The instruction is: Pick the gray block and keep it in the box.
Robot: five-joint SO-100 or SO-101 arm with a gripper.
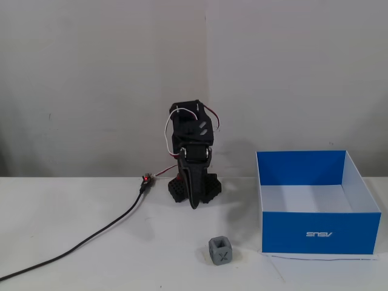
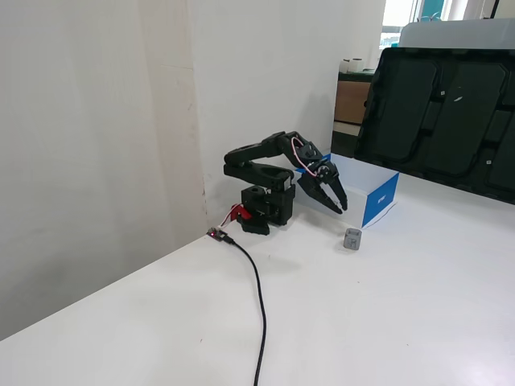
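The gray block, a small cube with an X on one face, rests on the white table just outside the box. The box is blue outside and white inside with a blue back wall, and nothing shows in it. In both fixed views my gripper points down, hanging above the table. It is shut and holds nothing. It is apart from the block, up and nearer the arm's base, and no part of it is over the box.
A black cable runs across the table from a small red-lit board near the arm's base. A wall stands close behind the arm. A large black panel leans beyond the box.
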